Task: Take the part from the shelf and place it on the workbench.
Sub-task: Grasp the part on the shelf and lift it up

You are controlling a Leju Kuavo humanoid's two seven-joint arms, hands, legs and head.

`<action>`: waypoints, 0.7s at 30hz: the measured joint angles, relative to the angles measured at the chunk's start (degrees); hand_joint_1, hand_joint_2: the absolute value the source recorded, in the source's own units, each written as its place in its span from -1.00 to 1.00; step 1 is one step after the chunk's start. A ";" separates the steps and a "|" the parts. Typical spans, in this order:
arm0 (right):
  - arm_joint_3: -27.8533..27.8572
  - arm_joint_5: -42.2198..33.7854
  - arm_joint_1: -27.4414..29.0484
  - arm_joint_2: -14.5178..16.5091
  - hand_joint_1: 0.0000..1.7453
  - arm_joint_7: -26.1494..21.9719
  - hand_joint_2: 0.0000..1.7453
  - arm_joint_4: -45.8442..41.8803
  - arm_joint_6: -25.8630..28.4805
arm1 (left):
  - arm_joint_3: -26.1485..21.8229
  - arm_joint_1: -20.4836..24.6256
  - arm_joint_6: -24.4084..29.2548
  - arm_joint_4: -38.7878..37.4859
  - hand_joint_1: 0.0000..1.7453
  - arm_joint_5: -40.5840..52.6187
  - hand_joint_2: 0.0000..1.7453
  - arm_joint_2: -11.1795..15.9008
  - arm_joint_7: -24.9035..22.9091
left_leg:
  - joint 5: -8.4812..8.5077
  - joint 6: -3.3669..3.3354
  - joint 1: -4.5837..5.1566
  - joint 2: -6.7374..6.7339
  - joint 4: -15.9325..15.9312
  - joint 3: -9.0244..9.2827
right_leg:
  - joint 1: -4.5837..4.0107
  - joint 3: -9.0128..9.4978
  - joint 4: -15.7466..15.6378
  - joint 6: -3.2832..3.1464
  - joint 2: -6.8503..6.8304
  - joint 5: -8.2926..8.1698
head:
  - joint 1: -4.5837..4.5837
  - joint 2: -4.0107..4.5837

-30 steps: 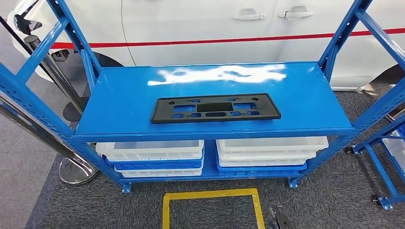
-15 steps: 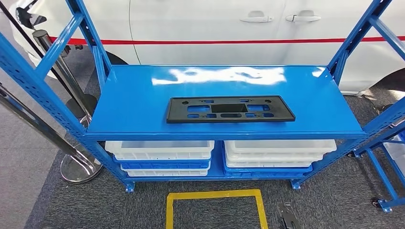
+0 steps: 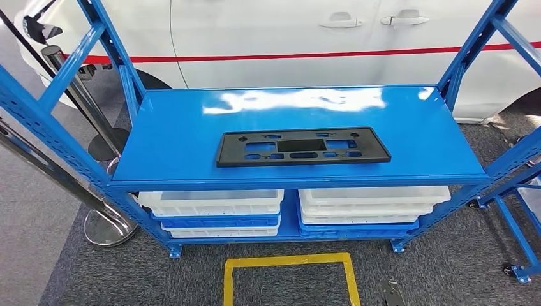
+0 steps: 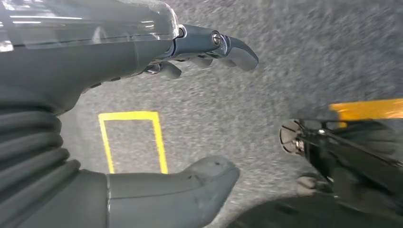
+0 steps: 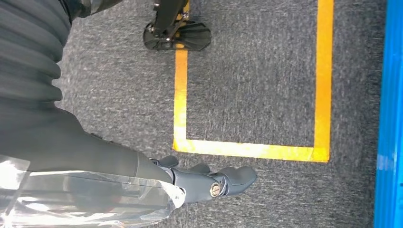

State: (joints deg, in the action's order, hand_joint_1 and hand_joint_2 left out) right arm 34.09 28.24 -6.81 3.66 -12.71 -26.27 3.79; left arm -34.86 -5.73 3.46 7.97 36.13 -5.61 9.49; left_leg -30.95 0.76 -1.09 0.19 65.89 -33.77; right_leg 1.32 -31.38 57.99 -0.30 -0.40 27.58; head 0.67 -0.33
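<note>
The part is a flat black rectangular plate with several cut-outs. It lies along the front half of the blue shelf's top board, straight ahead in the head view, and nothing touches it. My left hand hangs over grey carpet with thumb and fingers apart and nothing between them. My right hand also hangs above the carpet beside a yellow floor marking, fingers stretched out and empty. Both hands are well below the shelf board.
Stacked white and blue bins fill the shelf's lower level. A white car stands close behind. A chrome post base is at the left, another blue rack at the right, and a yellow floor square in front.
The whole head picture has shifted slightly, so the camera moved. The part still lies in the same place on the shelf.
</note>
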 joint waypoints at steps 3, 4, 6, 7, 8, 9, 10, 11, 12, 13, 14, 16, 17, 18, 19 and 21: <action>2.99 2.40 -1.02 0.51 -1.00 -2.31 1.00 1.32 0.86 | -3.40 1.55 0.52 0.05 -1.00 3.19 -1.00 -0.63 0.86 | 2.43 -0.57 0.19 0.08 -7.04 2.77 | -0.08 -0.21 0.62 1.07 0.08 0.35 | 0.02 0.00; 4.01 3.12 -1.46 0.69 -1.00 -3.27 1.00 1.74 1.10 | -4.51 2.01 0.65 0.10 -1.00 4.23 -1.00 -0.83 1.16 | 2.33 -1.02 0.40 0.15 -7.17 2.72 | -0.11 -0.29 0.62 1.42 0.10 0.27 | 0.02 0.00; 5.90 4.31 -2.54 1.14 -1.00 -5.44 1.00 2.36 1.42 | -6.57 2.83 0.83 0.23 -1.00 6.20 -1.00 -1.13 1.81 | 2.70 -2.01 0.40 0.16 -7.44 2.76 | 0.04 -0.40 0.69 2.01 0.14 0.32 | 0.03 0.00; 6.69 4.76 -3.22 1.35 -1.00 -6.61 1.00 2.52 1.47 | -7.53 3.27 0.92 0.34 -1.00 7.17 -1.00 -1.24 2.21 | 2.94 -2.47 0.41 0.14 -7.67 2.82 | 0.15 -0.82 1.58 2.22 0.16 0.98 | 0.03 0.00; 7.31 5.06 -4.01 1.56 -1.00 -7.81 1.00 2.60 1.46 | -8.49 3.77 1.05 0.44 -1.00 8.14 -1.00 -1.38 2.67 | 3.17 -2.89 0.38 0.08 -7.89 2.86 | 0.16 -1.79 3.63 2.36 0.19 2.26 | 0.04 0.00; 7.73 5.25 -4.80 1.74 -1.00 -9.05 1.00 2.59 1.45 | -9.47 4.28 1.17 0.53 -1.00 9.13 -1.00 -1.51 3.17 | 3.30 -3.16 0.44 0.03 -7.97 2.79 | 0.12 -3.33 6.85 2.43 0.20 4.01 | 0.04 0.00; 7.89 5.26 -5.54 1.89 -1.00 -10.21 1.00 2.45 1.45 | -10.31 4.77 1.29 0.58 -1.00 10.06 -1.00 -1.62 3.66 | 3.35 -3.35 0.55 0.00 -7.98 2.71 | 0.05 -5.23 10.71 2.48 0.21 5.78 | 0.04 0.00; 7.80 5.11 -6.19 2.03 -1.00 -11.28 1.00 2.17 1.51 | -11.07 5.21 1.37 0.62 -1.00 10.95 -1.00 -1.73 4.13 | 3.36 -3.47 0.69 0.01 -7.97 2.68 | -0.01 -6.98 14.22 2.48 0.22 6.96 | 0.04 0.00; 7.48 4.85 -6.74 2.17 -1.00 -12.28 1.00 1.69 1.72 | -11.79 5.58 1.44 0.64 -1.00 11.80 -1.00 -1.84 4.55 | 3.35 -3.55 0.82 0.07 -7.95 2.71 | -0.04 -8.05 16.24 2.42 0.23 7.11 | 0.03 0.00; 6.97 4.48 -7.27 2.33 -1.00 -13.18 1.00 1.02 2.11 | -12.44 5.90 1.50 0.69 -1.00 12.60 -1.00 -1.96 4.94 | 3.32 -3.61 0.95 0.15 -7.92 2.80 | -0.07 -8.11 16.10 2.26 0.23 6.09 | 0.03 0.00; 6.31 4.04 -7.83 2.49 -1.00 -14.03 1.00 0.18 2.71 | -13.11 6.21 1.59 0.75 -1.00 13.36 -1.00 -2.10 5.28 | 3.28 -3.62 1.06 0.23 -7.89 2.94 | -0.14 -7.14 13.77 1.97 0.25 4.11 | 0.03 0.00; 4.76 3.17 -8.90 2.66 -1.00 -15.42 1.00 -1.74 4.40 | -14.27 6.72 1.77 0.86 -1.00 14.68 -1.00 -2.47 5.83 | 3.10 -3.57 1.31 0.30 -7.80 3.14 | -0.55 -3.88 6.33 1.04 0.33 0.07 | 0.03 0.00; 3.93 2.78 -9.37 2.69 -1.00 -15.98 1.00 -2.81 5.50 | -14.74 6.97 1.85 0.87 -1.00 15.26 -1.00 -2.62 6.02 | 3.01 -3.47 1.40 0.33 -7.71 3.07 | -0.78 -2.63 3.34 0.65 0.36 -0.90 | 0.04 0.00; 3.13 2.43 -9.73 2.69 -1.00 -16.42 1.00 -3.87 6.65 | -15.15 7.20 1.90 0.89 -1.00 15.79 -1.00 -2.75 6.20 | 2.97 -3.32 1.44 0.34 -7.64 2.92 | -1.00 -2.03 1.69 0.38 0.38 -1.14 | 0.03 0.00; 2.31 2.09 -10.00 2.69 -1.00 -16.83 1.00 -5.04 7.96 | -15.58 7.41 1.97 0.91 -1.00 16.29 -1.00 -2.85 6.34 | 2.98 -3.09 1.44 0.34 -7.64 2.76 | -1.13 -1.90 1.16 0.27 0.39 -0.90 | 0.02 0.00; 0.61 1.53 -10.27 2.70 -1.00 -17.62 1.00 -7.65 10.80 | -16.45 7.80 2.13 0.98 -1.00 17.32 -1.00 -2.93 6.61 | 2.82 -2.52 1.40 0.31 -7.58 2.69 | -0.90 -1.69 0.39 0.07 0.35 -1.06 | 0.01 0.00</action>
State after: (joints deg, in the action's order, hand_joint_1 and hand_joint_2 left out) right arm 34.70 29.76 -17.08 6.36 -30.34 -33.92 14.59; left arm -51.31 2.07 5.59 8.95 53.45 -8.54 16.10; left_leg -28.13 -1.76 0.32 0.50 58.31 -31.08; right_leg 0.42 -33.07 58.38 -0.23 -0.05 26.51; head 0.68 -0.33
